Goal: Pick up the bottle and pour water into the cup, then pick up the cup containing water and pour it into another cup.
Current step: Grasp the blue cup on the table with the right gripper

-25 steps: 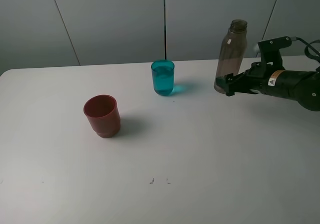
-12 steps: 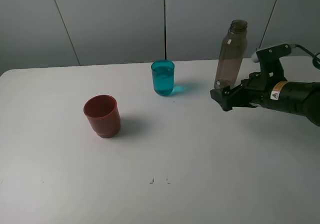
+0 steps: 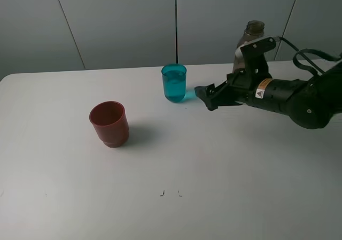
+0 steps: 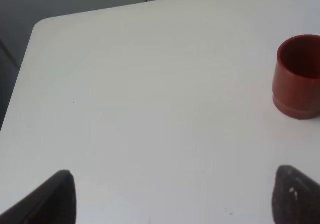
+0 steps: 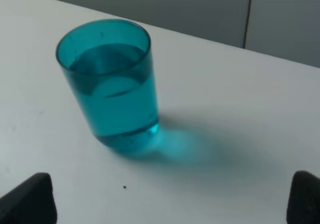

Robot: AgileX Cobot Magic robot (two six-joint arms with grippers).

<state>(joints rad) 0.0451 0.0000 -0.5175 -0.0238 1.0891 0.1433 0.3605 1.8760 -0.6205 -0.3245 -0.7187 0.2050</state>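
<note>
The teal cup (image 3: 174, 83) stands upright at the table's back middle, holding water; it fills the right wrist view (image 5: 110, 84). My right gripper (image 3: 206, 97) is open and empty, just right of the teal cup, apart from it. Its fingertips (image 5: 27, 199) frame the cup in the right wrist view. The grey-brown bottle (image 3: 252, 34) stands upright behind the right arm, mostly hidden by it. The red-brown cup (image 3: 109, 123) stands empty at the left, also in the left wrist view (image 4: 298, 77). My left gripper (image 4: 175, 196) is open and empty, out of the exterior view.
The white table (image 3: 171, 176) has a rounded back left corner (image 4: 42, 27). A grey panelled wall (image 3: 123, 21) runs behind it. Small dark marks (image 3: 170, 193) lie near the front middle.
My right gripper let go of the bottle, which now stands on the table, and moved left toward the teal cup. The cups have not moved.
</note>
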